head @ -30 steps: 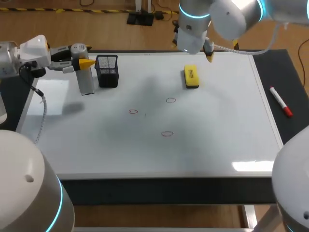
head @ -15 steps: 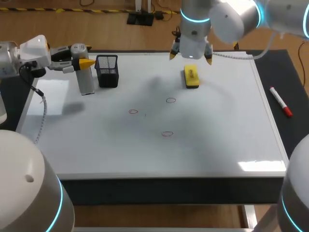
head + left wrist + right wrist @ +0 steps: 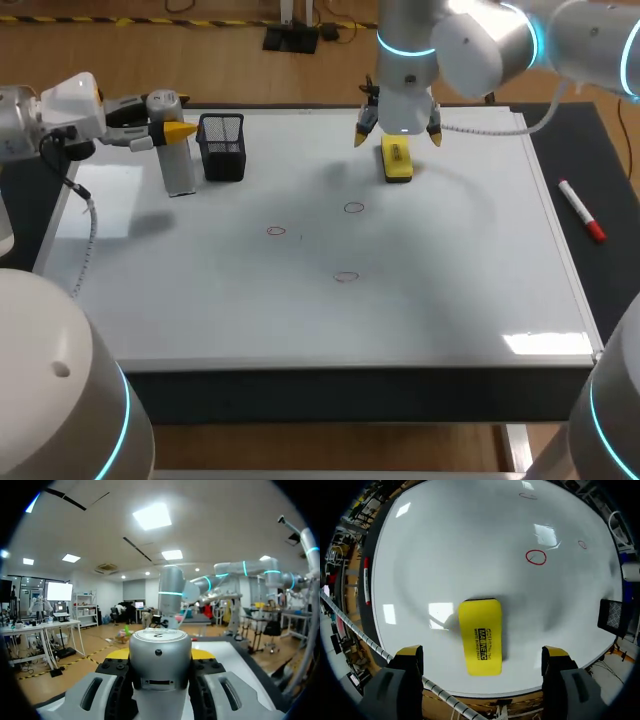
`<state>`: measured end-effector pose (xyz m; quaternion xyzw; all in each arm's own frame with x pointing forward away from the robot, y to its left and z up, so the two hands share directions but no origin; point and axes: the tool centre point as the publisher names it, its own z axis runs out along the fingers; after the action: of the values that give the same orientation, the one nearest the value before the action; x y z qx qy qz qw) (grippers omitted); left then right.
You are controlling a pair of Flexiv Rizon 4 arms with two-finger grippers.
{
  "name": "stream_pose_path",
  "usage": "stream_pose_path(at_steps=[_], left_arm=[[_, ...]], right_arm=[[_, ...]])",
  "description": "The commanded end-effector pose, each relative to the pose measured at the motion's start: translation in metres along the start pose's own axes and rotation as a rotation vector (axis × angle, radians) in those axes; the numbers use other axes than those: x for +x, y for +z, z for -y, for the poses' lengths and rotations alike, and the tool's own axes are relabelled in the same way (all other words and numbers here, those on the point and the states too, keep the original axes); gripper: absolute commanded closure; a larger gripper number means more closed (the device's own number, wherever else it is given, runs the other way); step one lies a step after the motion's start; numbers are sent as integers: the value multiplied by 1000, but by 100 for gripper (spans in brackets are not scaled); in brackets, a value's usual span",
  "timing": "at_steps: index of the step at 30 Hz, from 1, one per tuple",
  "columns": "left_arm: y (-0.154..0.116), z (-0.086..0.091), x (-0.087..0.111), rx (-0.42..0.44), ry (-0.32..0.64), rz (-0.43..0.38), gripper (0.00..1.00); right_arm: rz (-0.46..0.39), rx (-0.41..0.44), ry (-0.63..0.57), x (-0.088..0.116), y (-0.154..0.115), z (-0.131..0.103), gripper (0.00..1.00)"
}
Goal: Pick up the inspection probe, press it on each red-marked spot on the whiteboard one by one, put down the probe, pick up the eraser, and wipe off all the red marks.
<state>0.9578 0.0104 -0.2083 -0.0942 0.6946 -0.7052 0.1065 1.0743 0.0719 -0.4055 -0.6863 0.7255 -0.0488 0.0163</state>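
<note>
whiteboard point(image 3: 450, 260), eraser point(image 3: 480, 635) under right hand point(image 3: 482, 652), fingers point(image 3: 410, 653) spread

Your left arm point(image 3: 40, 115) and right arm point(image 3: 470, 45) are glossy silver-grey with glowing cyan joint rings point(image 3: 405, 45); the right gripper point(image 3: 482, 652) has 2 grey yellow-tipped fingers; pale cables point(image 3: 490, 103) hang from both wrists

Room: wood floor point(image 3: 150, 50) behind the table, yellow-black hazard tape point(image 3: 100, 21) running across it, and a black stand base point(image 3: 290, 38) sitting on the boards. Table top point(image 3: 600, 170) is dark, matte. Lighting is all overhead: square ceiling panels point(image 3: 151, 516) plus smaller recessed ones, on a white ceiling. Walls are white. There's a row of white desks point(image 3: 40, 627) along one side and a bright screen point(image 3: 59, 591) on the far wall. Ceiling glare shows on the whiteboard point(image 3: 430, 270) near its front corner.
</note>
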Motion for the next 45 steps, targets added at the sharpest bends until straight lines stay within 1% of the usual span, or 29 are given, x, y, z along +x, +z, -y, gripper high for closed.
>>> stream_pose_path(at_steps=[1, 7, 20, 21, 22, 23, 30, 40, 45], left_arm=[[0, 1, 1, -1, 1, 2, 100], [0, 1, 1, -1, 1, 2, 100], [0, 1, 1, -1, 1, 2, 100], [0, 1, 1, -1, 1, 2, 100], [0, 1, 1, -1, 1, 2, 100], [0, 1, 1, -1, 1, 2, 100], [0, 1, 1, -1, 1, 2, 100], [0, 1, 1, -1, 1, 2, 100], [0, 1, 1, -1, 1, 2, 100]], right_arm=[[-12, -18, -1, -1, 6, 7, 0], [-4, -45, -6, 3, 14, 6, 0], [1, -49, -14, 0, 17, 1, 0], [-9, -52, -15, 0, 17, 1, 28], [-11, -52, -15, 0, 17, 0, 63], [-11, -53, -15, 0, 17, 0, 100], [-19, -58, 13, 4, 8, -2, 100], [15, -49, 56, 15, -6, -2, 100], [5, -36, 101, 32, -18, -1, 100]])
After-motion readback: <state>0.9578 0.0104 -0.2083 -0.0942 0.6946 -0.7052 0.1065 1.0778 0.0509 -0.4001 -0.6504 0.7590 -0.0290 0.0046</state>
